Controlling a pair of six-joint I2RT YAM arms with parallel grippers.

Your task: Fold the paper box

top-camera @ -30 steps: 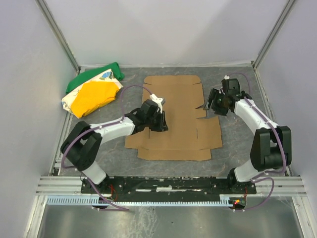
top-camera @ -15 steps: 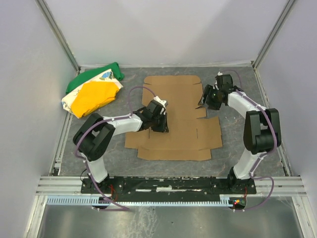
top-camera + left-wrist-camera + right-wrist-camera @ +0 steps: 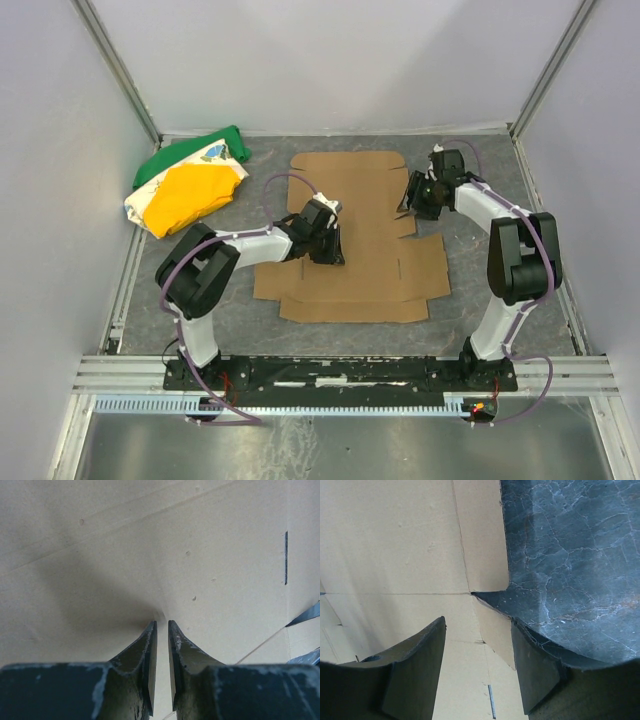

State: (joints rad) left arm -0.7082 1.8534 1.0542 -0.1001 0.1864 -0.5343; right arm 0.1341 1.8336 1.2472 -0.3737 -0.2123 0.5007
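The paper box (image 3: 370, 275) lies as a flat brown die-cut sheet in the middle of the dark table (image 3: 470, 300). My left gripper (image 3: 331, 250) points down at the sheet's left-centre. In the left wrist view its fingertips (image 3: 162, 625) rest against the cardboard (image 3: 150, 540), a narrow slit apart with nothing between them. My right gripper (image 3: 408, 206) is at the sheet's right edge, by the notch between two flaps. In the right wrist view it stands open (image 3: 479, 650) astride a small side flap (image 3: 495, 630) whose edge lifts slightly off the table (image 3: 570, 555).
A green, yellow and white cloth bundle (image 3: 185, 190) lies at the back left of the table. White walls and metal posts close in the sides and back. A metal rail (image 3: 340, 372) runs along the near edge by the arm bases.
The right gripper has moved left and back to the sheet's right edge, its jaws narrowing a little. The left gripper has shifted slightly right on the cardboard and closed further.
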